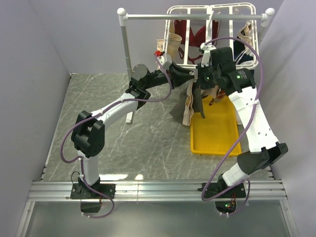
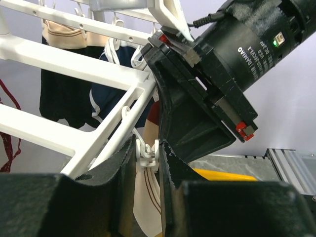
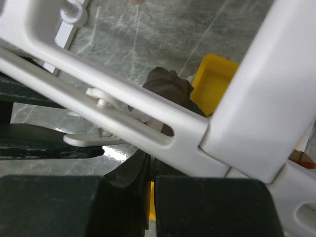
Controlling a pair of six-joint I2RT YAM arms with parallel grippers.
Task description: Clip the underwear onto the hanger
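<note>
hanger (image 2: 74, 66): white
underwear (image 1: 196, 98): dark grey-brown, beige band
tray (image 1: 217, 133): yellow
tabletop (image 1: 148, 133): grey marble pattern, pale veins
cables (image 1: 62, 145): purple
hung garments (image 2: 61, 98): black, navy with white trim, beige, maroon

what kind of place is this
Likely a robot lab bench staged for laundry: left arm and right arm bolted at a table, plain walls, a hanger with clothes, a yellow tray.

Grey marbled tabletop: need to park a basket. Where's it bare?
Bare: left of the white left arm, and front centre beside the yellow plastic tray. Crowded: back right, with left gripper, right gripper, dark grey-brown underwear and white slatted hanger.
</note>
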